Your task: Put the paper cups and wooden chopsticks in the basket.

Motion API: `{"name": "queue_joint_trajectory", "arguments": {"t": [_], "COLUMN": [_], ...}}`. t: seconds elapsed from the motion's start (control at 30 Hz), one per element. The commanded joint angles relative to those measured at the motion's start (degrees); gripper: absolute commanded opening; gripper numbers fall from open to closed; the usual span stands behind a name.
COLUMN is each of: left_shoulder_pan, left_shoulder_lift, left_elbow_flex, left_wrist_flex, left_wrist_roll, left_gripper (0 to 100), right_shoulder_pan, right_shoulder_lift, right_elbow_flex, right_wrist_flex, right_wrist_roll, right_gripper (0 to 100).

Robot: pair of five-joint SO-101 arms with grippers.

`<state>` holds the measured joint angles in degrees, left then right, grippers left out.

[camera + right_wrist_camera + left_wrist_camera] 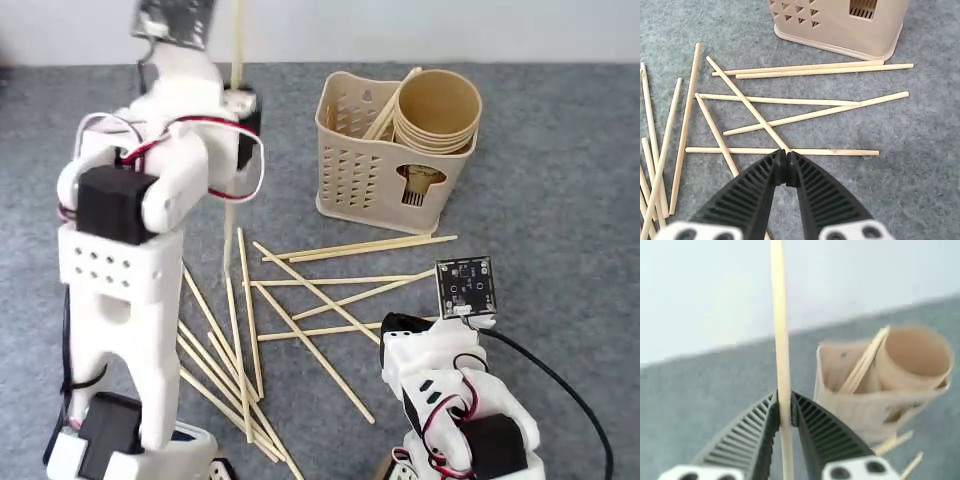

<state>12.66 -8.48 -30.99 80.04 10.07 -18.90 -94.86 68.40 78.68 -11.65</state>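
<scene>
As it stands upright, a chopstick (780, 330) is pinched in the left claw (785, 406).

— What's underneath it all?
— A flat grey felt-like fabric table cover (560, 150).
— And past that cover?
— A plain pale wall (450, 30), rising right along the cover's far edge.

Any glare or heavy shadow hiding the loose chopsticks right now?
High view: even light, no glare, the loose chopsticks stand out on the grey mat. Right wrist view: only thin soft shadows beside them. Left wrist view: the held chopstick in the left gripper sits pale against a bright wall.
</scene>
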Motion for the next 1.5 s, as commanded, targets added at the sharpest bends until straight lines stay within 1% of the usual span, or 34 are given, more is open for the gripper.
{"name": "queue_joint_trajectory", "arguments": {"t": [0.0, 0.2, 0.37, 0.53, 0.73, 0.87, 1.07, 1.27, 1.47], "left_shoulder_pan": [1.7, 4.0, 5.7, 6.2, 8.5, 8.6, 8.5, 9.2, 9.7], "left_shoulder_lift": [-2.5, -1.6, 4.0, 10.5, 17.7, 23.0, 26.9, 25.6, 21.1], "left_elbow_flex": [-3.5, -3.3, -3.4, -3.8, -3.7, -3.6, -3.4, -3.4, -3.7], "left_wrist_flex": [-8.8, -23.2, -35.6, -45.5, -52.0, -56.8, -56.0, -48.8, -42.7], "left_wrist_roll": [3.3, 5.8, 6.0, 6.1, 6.0, 6.0, 6.0, 6.0, 5.8], "left_gripper": [1, 1, 1, 1, 1, 1, 2, 13, 14], "right_shoulder_pan": [0.5, 0.5, 0.5, 0.5, 0.5, 0.5, 0.5, 0.5, 0.5], "right_shoulder_lift": [-0.5, -0.5, -0.5, -0.5, -0.5, -0.5, -0.5, -0.5, -0.5], "right_elbow_flex": [-0.3, -0.3, -0.3, -0.3, -0.3, -0.3, -0.3, -0.3, -0.3], "right_wrist_flex": [-1.2, -1.2, -1.1, -1.1, -1.1, -1.1, -0.9, -0.9, -0.9], "right_wrist_roll": [-0.6, -0.6, -0.6, -0.6, -0.6, -0.6, -0.6, -0.5, -0.5], "right_gripper": [1.0, 1.0, 1.0, 1.0, 1.0, 1.0, 1.0, 1.0, 1.0]}}
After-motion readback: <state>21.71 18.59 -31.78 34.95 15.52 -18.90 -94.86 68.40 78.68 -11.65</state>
